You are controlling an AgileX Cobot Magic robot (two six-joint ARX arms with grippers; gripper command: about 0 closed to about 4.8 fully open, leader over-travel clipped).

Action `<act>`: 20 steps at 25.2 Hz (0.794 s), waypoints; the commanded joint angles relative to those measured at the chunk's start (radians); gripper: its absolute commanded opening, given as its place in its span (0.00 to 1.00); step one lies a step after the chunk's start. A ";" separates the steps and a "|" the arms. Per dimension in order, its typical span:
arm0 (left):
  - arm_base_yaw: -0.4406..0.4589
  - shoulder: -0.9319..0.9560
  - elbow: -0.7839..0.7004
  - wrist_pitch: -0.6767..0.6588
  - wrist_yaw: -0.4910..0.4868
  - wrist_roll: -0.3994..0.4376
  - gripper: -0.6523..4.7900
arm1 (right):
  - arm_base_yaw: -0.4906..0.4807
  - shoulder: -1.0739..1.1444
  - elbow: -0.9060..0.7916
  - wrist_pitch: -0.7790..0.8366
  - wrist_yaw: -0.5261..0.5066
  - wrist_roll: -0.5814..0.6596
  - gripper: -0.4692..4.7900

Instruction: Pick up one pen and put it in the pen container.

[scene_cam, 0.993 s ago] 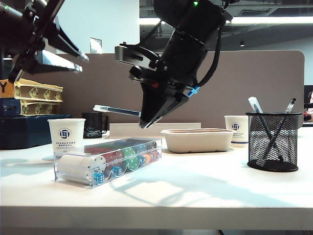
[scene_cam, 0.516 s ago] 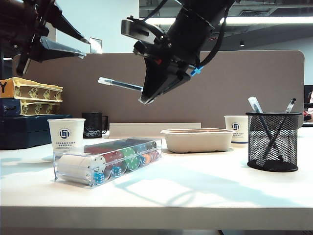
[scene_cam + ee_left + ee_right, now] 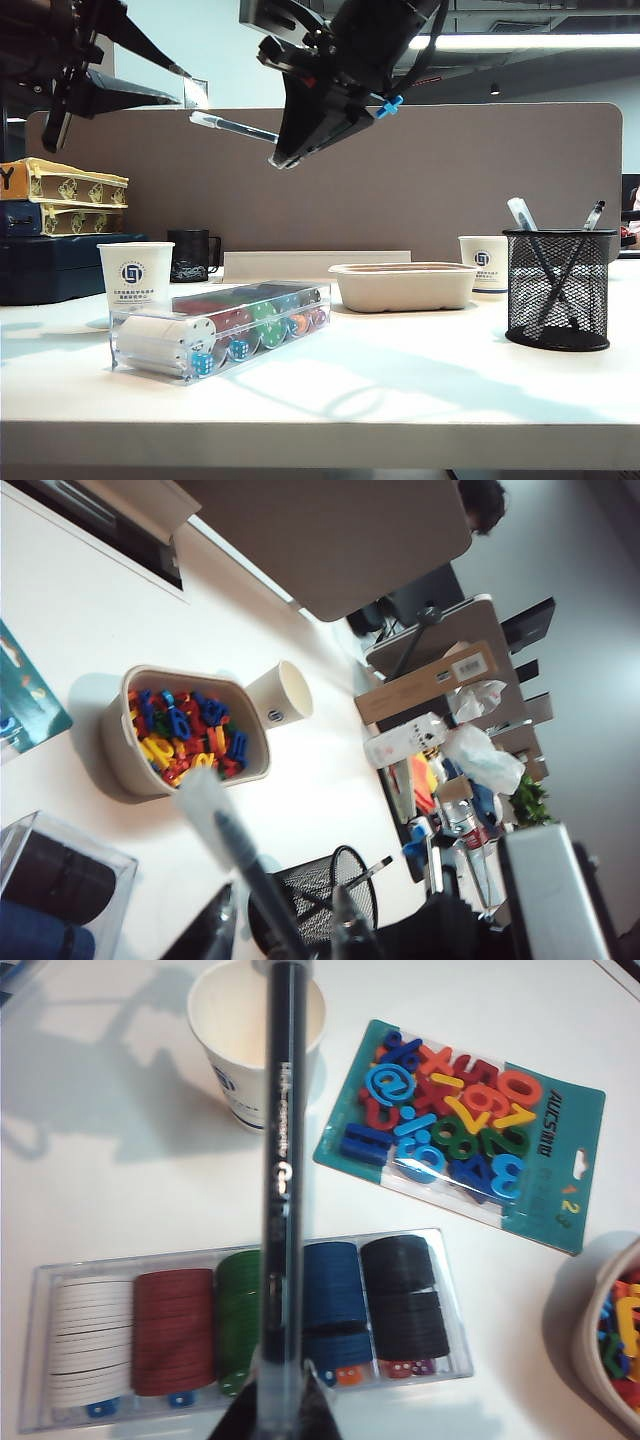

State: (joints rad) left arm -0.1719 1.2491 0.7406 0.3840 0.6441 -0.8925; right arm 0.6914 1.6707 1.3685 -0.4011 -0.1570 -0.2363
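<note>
High above the chip case (image 3: 225, 328), the right gripper (image 3: 283, 155) jaws clamp one pen (image 3: 232, 126); the left gripper (image 3: 170, 85) jaws stand apart. Two pens rest in the pen container (image 3: 559, 290).

Black pen (image 3: 279, 1160) with white lettering, black mesh pen container (image 3: 559, 288), white bench (image 3: 400, 370), chips (image 3: 250, 1325) in white, red, green, blue, black.

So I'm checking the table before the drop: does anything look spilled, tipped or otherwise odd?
Nothing stands out. The poker chip case, paper cups, tray and pen container stand upright on the table. The right gripper holds the pen high above the table; the left gripper, open, hangs beside it.
</note>
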 commanded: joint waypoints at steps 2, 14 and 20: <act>0.001 -0.001 0.006 0.029 0.007 -0.024 0.34 | 0.017 -0.008 0.007 0.005 -0.028 0.004 0.09; 0.001 -0.001 0.006 0.029 0.011 -0.036 0.34 | 0.026 -0.008 0.033 -0.006 -0.018 0.003 0.09; 0.001 -0.001 0.006 0.029 0.011 -0.040 0.34 | 0.028 -0.008 0.034 -0.007 -0.018 0.003 0.09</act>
State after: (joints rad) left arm -0.1719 1.2503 0.7406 0.4007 0.6472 -0.9337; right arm 0.7158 1.6688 1.3968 -0.4175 -0.1757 -0.2340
